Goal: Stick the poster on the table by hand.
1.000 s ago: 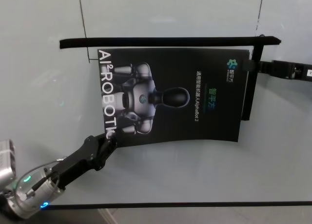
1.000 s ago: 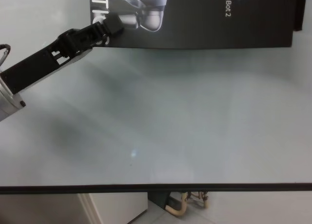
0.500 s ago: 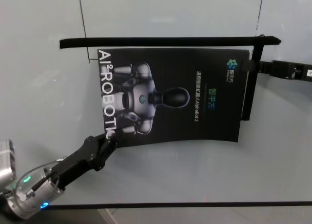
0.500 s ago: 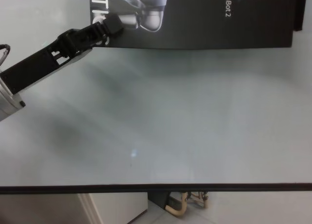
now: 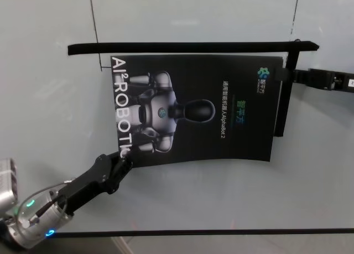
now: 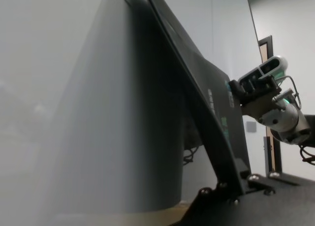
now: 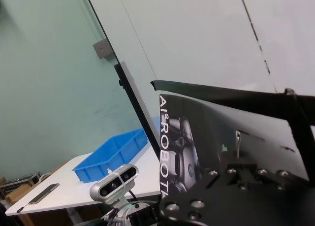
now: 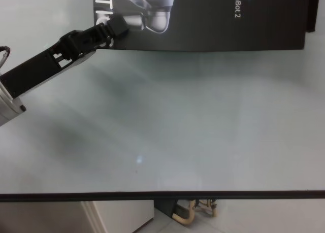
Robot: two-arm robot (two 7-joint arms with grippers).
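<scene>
While our left black gripper (image 5: 123,159) clamps the near-left corner of the black printed poster (image 5: 193,110) held off the pale glossy surface (image 5: 221,198), we should press flat, right gripper (image 5: 283,74) state unclear.

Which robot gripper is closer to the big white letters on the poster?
Left. The left gripper sits at the poster's near corner, right by the white letters. The right gripper is at the opposite edge, beside the small logo.

Even soft light, glossy table (image 8: 203,141) sheen
</scene>
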